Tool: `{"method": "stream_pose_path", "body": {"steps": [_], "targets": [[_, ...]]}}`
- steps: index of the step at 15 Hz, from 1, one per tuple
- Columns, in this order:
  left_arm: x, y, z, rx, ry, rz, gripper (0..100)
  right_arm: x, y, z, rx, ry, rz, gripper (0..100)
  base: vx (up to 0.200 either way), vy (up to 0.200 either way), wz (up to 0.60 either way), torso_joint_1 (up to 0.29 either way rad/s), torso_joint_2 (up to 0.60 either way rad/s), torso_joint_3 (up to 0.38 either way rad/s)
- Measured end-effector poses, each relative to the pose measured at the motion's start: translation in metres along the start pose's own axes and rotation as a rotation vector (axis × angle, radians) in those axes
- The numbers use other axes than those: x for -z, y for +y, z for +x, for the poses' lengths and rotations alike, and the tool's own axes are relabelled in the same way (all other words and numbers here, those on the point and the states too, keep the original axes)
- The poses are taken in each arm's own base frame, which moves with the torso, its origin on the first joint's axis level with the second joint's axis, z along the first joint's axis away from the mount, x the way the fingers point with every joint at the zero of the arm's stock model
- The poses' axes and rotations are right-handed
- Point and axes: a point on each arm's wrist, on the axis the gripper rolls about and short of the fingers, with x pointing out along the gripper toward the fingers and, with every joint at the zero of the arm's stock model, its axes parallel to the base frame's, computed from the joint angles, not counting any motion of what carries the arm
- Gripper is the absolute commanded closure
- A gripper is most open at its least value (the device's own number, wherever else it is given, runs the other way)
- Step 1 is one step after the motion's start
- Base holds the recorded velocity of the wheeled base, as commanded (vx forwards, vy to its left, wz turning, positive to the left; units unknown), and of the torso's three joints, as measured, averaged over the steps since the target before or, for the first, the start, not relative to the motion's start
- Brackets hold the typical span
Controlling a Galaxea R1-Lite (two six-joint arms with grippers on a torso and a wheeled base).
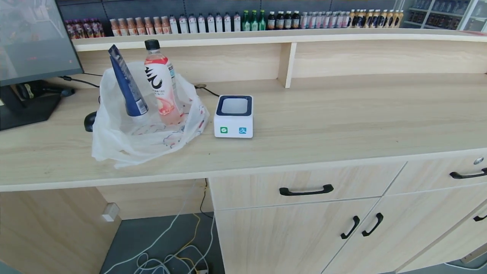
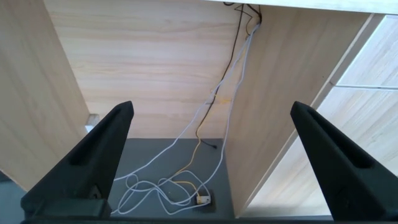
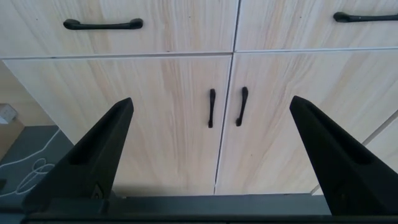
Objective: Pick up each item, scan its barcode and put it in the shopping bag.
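Left end effector (image 2: 211, 106): fingers (image 2: 102, 155) wide apart, nothing between them. It sits low, below counter height, facing the open recess under the left part of the counter (image 1: 342, 114). Loose cables (image 2: 180, 180) lie on the floor of that recess.

Right end effector (image 3: 211, 99): also spread apart and holding nothing. It faces the cupboard doors under the counter, with the pair of vertical door handles (image 3: 226, 107) straight ahead and a drawer handle (image 3: 102, 25) above them.

Shopping bag (image 1: 114, 144): white, thin plastic, on the left part of the counter, slumped with its mouth open.
- Blue tube (image 1: 127, 82) is inside the bag, standing cap-down, crimped end up, leaning left.
- Pink drink bottle (image 1: 161, 83) with a black cap is inside too, just right of the tube, roughly upright with a slight tilt.

Scanner (image 1: 233, 116): white box with a dark-framed window on top, just right of the bag. Can't tell whether the bag touches it.

Other: the monitor (image 1: 30, 38) is at the far left, with a black mouse (image 1: 90, 121) at the bag's left edge. A row of bottles (image 1: 247, 21) stands on the shelf behind the counter.
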Motion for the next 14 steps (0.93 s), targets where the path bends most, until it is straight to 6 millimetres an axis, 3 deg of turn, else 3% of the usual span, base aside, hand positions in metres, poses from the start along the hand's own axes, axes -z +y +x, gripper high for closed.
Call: {"method": "stream_pose_path", "body": {"steps": [14], "targets": [[0.0,0.0,0.0,-0.001,0.0,0.002,0,0.0,0.0,0.0,0.001,0.0,-0.001,0,0.0,0.0,0.0,0.0,0.0,0.0]]}}
